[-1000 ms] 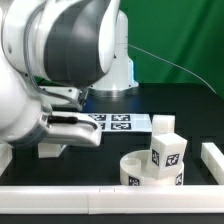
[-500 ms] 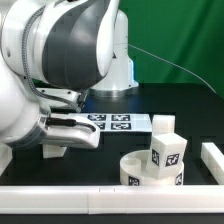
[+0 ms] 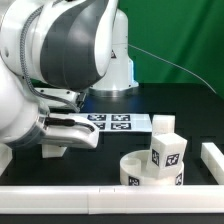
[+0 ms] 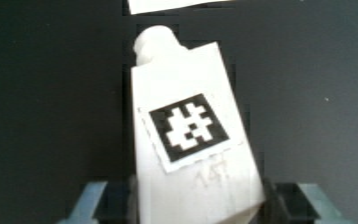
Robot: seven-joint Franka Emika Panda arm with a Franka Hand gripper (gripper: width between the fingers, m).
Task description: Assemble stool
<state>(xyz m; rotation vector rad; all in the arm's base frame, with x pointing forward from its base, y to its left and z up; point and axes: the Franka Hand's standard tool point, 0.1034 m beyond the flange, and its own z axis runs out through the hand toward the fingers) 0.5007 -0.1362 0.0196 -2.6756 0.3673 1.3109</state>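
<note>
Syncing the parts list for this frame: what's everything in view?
seat: one, white, front, toward the exterior view's right
upright leg: one, white, tagged, on the seat
spare leg: one, white, behind the seat, beside the marker board
gripped leg: one, white, tagged, between the jaws
marker board: one, white, tagged, mid-table
border blocks: at least two, white, front and right edges
arm: one, white-grey, exterior view's left; jaws shut on the gripped leg

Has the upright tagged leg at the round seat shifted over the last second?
No. The upright leg sits unchanged against the marker board and the seat.
</note>
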